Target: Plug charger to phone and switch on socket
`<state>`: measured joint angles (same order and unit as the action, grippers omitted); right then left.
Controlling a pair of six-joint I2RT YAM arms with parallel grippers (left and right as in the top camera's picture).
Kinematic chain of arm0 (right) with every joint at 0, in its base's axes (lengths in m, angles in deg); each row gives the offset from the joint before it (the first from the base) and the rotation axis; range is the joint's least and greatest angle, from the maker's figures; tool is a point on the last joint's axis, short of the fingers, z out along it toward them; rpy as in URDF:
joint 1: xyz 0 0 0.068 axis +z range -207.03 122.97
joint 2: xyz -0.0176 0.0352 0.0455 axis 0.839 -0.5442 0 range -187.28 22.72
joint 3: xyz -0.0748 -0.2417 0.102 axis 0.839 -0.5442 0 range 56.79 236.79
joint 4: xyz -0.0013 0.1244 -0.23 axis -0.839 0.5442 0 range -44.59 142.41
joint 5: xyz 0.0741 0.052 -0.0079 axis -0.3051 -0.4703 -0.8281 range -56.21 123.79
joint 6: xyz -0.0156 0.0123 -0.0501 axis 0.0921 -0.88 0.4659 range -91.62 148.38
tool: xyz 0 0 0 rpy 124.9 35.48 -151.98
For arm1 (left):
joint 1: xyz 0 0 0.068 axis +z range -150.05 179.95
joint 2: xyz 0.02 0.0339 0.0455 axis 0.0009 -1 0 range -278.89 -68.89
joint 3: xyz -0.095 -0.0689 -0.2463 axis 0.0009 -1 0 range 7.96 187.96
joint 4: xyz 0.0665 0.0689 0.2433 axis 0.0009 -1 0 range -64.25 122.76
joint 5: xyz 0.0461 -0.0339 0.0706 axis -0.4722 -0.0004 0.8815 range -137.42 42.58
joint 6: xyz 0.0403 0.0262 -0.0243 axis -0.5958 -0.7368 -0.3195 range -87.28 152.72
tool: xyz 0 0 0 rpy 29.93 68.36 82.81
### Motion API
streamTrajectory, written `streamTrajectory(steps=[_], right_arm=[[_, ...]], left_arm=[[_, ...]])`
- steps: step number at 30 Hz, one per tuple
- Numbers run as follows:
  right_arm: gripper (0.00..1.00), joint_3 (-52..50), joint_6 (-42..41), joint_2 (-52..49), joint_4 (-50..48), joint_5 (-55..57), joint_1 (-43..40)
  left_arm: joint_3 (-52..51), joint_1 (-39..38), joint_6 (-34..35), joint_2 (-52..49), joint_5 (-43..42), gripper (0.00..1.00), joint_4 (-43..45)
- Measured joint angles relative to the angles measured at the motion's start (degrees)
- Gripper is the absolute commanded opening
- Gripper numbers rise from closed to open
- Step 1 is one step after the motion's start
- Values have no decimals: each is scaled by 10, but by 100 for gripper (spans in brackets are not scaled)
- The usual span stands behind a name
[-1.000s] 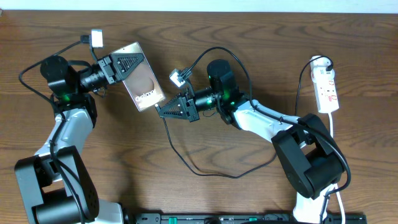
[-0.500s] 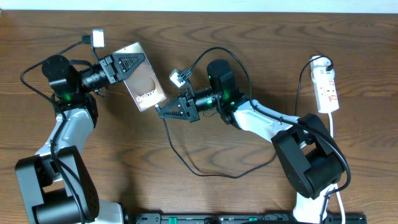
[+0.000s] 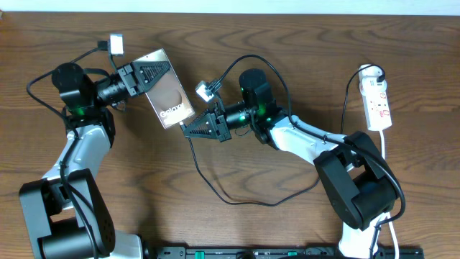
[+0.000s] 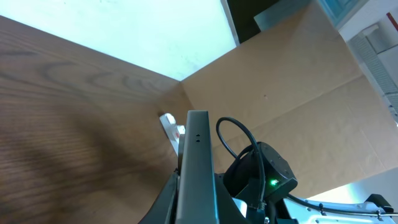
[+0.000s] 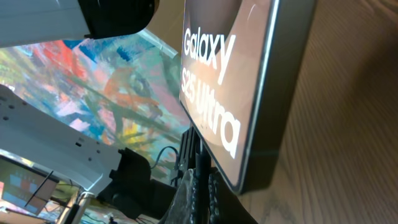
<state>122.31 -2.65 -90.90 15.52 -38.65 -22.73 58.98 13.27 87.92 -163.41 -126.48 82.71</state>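
Note:
My left gripper (image 3: 152, 73) is shut on the upper end of the bronze phone (image 3: 169, 99) and holds it tilted above the table. The left wrist view shows the phone edge-on (image 4: 198, 163). Its "Galaxy S25 Ultra" lettering shows in the right wrist view (image 5: 231, 81). My right gripper (image 3: 188, 128) is shut on the charger's black plug (image 5: 201, 163), right at the phone's lower edge. I cannot tell whether the tip is inside the port. The charger cable (image 3: 230, 201) loops across the table below. The white socket (image 3: 378, 102) lies at the far right, away from both grippers.
The socket's white cord (image 3: 383, 147) runs down the right side past the right arm's base. The socket also shows small and far off in the left wrist view (image 4: 171, 129). A cardboard wall (image 4: 292, 93) stands beyond the table. Arm cables arc over both wrists.
The left gripper and the phone have shifted slightly to the right. The right gripper and the plug have stayed in place.

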Motion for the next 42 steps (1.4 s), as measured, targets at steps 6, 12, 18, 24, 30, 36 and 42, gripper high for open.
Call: streamTrajectory(steps=[6,12,18,24,30,36,42], right_arm=[[1,0,0,0,0,-2,0],[1,0,0,0,0,-2,0],[1,0,0,0,0,-2,0],[1,0,0,0,0,-2,0],[1,0,0,0,0,-9,0],[1,0,0,0,-2,-10,0],[1,0,0,0,-2,-10,0]], left_arm=[[0,-3,0,0,1,7,0],[0,-3,0,0,2,7,0],[0,-3,0,0,2,8,0],[0,-4,0,0,2,8,0],[0,-18,0,0,8,8,0],[0,-23,0,0,10,8,0],[0,-23,0,0,10,7,0]])
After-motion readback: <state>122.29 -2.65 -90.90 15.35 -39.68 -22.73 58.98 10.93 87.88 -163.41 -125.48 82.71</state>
